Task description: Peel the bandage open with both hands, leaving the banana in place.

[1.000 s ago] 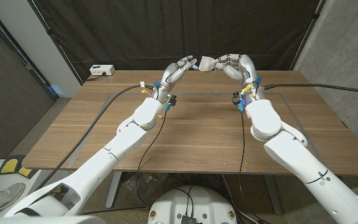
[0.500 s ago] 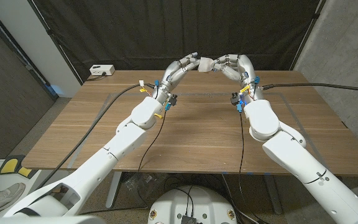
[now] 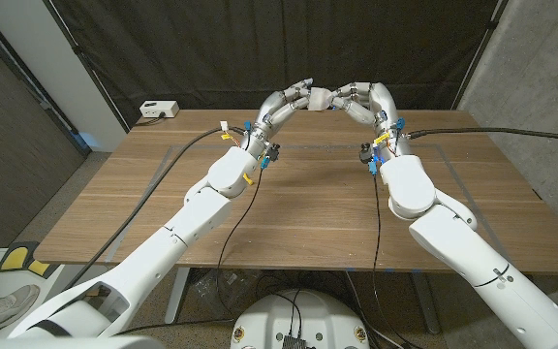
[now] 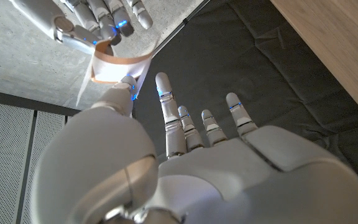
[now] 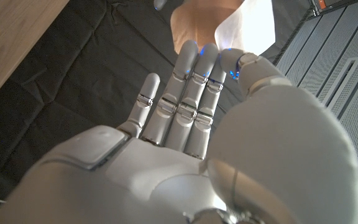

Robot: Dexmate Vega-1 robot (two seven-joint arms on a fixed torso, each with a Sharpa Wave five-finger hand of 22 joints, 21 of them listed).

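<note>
Both hands are raised above the table's far edge, fingertips meeting. Between them hangs the bandage [image 3: 319, 97], a tan strip in a white paper wrapper [image 4: 114, 67] [image 5: 219, 22]. My right hand [image 3: 361, 99] [image 5: 185, 124] grips one end with its fingertips; it also appears across from my left hand in the left wrist view [image 4: 95, 18]. My left hand [image 3: 284, 105] [image 4: 185, 162] pinches the wrapper's loose flap at its thumb tip, its other fingers spread and straight.
The wooden table [image 3: 298, 208] lies below the hands. A small white box [image 3: 158, 110] sits at its far left corner. Black cables [image 3: 163, 170] trail from both forearms across the top. A black curtain hangs behind.
My left hand has moved right across a small gap to the bandage and now has its fingertips on it. The right hand has kept its hold and barely moved.
</note>
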